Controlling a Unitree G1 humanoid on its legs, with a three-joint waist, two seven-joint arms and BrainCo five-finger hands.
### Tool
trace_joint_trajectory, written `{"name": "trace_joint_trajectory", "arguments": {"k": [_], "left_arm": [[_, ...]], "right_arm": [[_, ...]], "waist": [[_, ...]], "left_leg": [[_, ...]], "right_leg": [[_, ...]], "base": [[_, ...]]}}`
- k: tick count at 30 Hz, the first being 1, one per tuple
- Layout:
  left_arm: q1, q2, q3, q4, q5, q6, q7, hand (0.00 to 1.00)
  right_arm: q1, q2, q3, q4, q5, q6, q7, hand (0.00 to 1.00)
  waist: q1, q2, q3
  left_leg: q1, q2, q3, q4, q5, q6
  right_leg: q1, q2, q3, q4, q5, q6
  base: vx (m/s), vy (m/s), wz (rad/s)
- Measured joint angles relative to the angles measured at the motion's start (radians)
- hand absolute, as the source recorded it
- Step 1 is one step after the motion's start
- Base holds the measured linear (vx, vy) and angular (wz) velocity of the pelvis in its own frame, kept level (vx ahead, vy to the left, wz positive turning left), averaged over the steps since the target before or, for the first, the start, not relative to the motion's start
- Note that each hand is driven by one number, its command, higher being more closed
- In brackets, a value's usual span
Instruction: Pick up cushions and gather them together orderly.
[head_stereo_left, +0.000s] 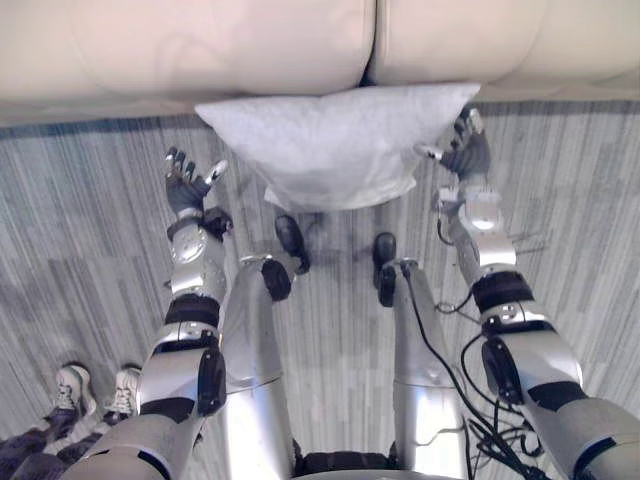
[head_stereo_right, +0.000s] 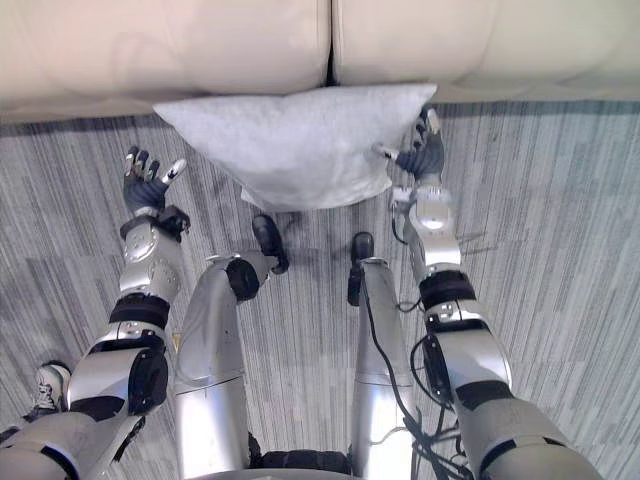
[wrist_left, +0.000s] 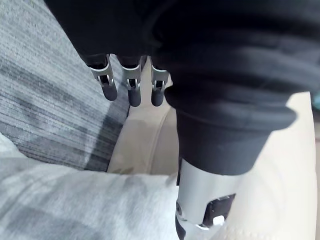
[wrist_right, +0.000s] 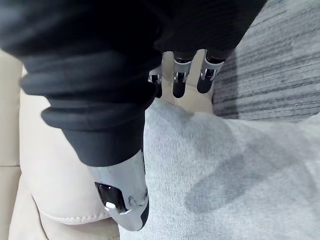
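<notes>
Fingers apart on both: right hand (head_stereo_left: 466, 152) touches the cushion (head_stereo_left: 335, 140), left hand (head_stereo_left: 186, 188) hangs off it. I'd bring the left in, squeeze evenly, then lift.

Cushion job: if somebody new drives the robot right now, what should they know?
Left robot hand: open, over the floor, apart from the cushion's left side.
Right robot hand: open, at the cushion's right edge, fingers not curled round it.
Cushion: grey, down against the sofa front, between the two hands.
Done: a hand stands on each side; the cushion is not held or lifted yet.
Left: probably bring both hands in on it, lift it, then set it neatly in place.
</notes>
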Motion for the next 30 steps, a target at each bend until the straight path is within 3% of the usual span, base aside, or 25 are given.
{"name": "trace_joint_trajectory", "arguments": {"k": [1,2,6,12,18,23,26,27,29,30], "left_arm": [[-0.026,-0.002,-0.021,-0.005,-0.007,0.000,0.001,0.00],[-0.028,-0.002,-0.023,-0.006,-0.008,0.000,0.000,1.00],[-0.123,-0.032,-0.104,-0.022,-0.049,0.000,0.007,1.00],[-0.150,-0.052,-0.129,-0.043,-0.074,0.000,0.080,1.00],[-0.116,-0.046,-0.183,-0.157,-0.068,0.001,0.132,1.00],[0.053,-0.047,-0.248,-0.370,-0.012,-0.020,0.151,1.00],[0.212,-0.074,-0.277,-0.519,0.008,-0.046,0.153,1.00],[0.319,-0.106,-0.308,-0.579,0.009,-0.065,0.151,1.00],[0.465,-0.144,-0.342,-0.639,0.009,-0.080,0.146,1.00],[0.507,-0.155,-0.350,-0.657,0.009,-0.081,0.136,1.00]], "right_arm": [[-0.028,0.003,0.004,0.013,0.006,0.000,-0.014,0.00],[-0.031,0.003,0.005,0.016,0.006,0.000,-0.015,1.00],[-0.128,0.022,0.008,0.060,0.026,0.000,-0.048,1.00],[-0.162,0.028,0.007,0.063,0.079,0.002,-0.090,1.00],[-0.066,0.036,0.065,-0.091,0.111,0.001,-0.099,1.00],[0.153,0.081,0.090,-0.299,0.104,-0.020,-0.099,1.00],[0.335,0.101,0.103,-0.486,0.099,-0.040,-0.098,1.00],[0.455,0.108,0.113,-0.585,0.092,-0.046,-0.093,1.00],[0.603,0.112,0.126,-0.685,0.068,-0.063,-0.084,1.00],[0.646,0.113,0.126,-0.722,0.061,-0.067,-0.073,1.00]], "waist": [[0.000,0.000,0.000],[0.000,0.000,0.000],[-0.003,0.001,0.000],[-0.004,0.001,0.000],[-0.007,0.001,0.000],[-0.015,0.000,-0.002],[-0.012,-0.001,-0.004],[-0.012,-0.001,-0.039],[-0.008,-0.001,-0.140],[-0.004,0.000,-0.151]], "left_leg": [[-0.027,0.001,-0.004,0.011,0.001,0.000],[-0.030,0.001,-0.004,0.012,0.002,0.001],[-0.101,0.000,-0.018,0.020,0.019,-0.007],[-0.109,-0.003,-0.017,0.015,0.035,-0.005],[-0.062,0.005,-0.015,0.007,0.041,-0.003],[0.154,0.010,-0.010,-0.097,0.057,-0.026],[0.357,0.007,0.017,-0.208,0.063,-0.047],[0.449,-0.008,0.021,-0.265,0.065,-0.051],[0.512,-0.019,0.027,-0.322,0.074,-0.054],[0.553,-0.021,0.031,-0.339,0.075,-0.055]], "right_leg": [[-0.026,0.000,-0.001,0.015,0.000,0.000],[-0.029,0.000,-0.001,0.017,0.000,0.000],[-0.094,-0.001,-0.011,0.032,0.007,-0.007],[-0.101,-0.005,-0.012,0.030,0.010,-0.006],[-0.065,0.000,-0.013,0.036,0.010,-0.006],[0.155,0.008,-0.034,-0.078,0.025,-0.029],[0.353,0.011,-0.038,-0.194,0.042,-0.039],[0.445,0.003,-0.042,-0.252,0.043,-0.039],[0.515,-0.001,-0.049,-0.320,0.049,-0.037],[0.557,-0.002,-0.050,-0.341,0.052,-0.036]], "base": [[-0.08,-0.022,0.06],[-0.08,-0.016,0.08],[-0.06,0.002,0.06],[0.00,0.009,0.02],[0.01,0.004,0.00],[0.00,-0.030,-0.06],[0.06,-0.064,-0.05],[0.10,-0.046,0.05],[0.16,-0.010,0.07],[0.23,0.028,0.01]]}}
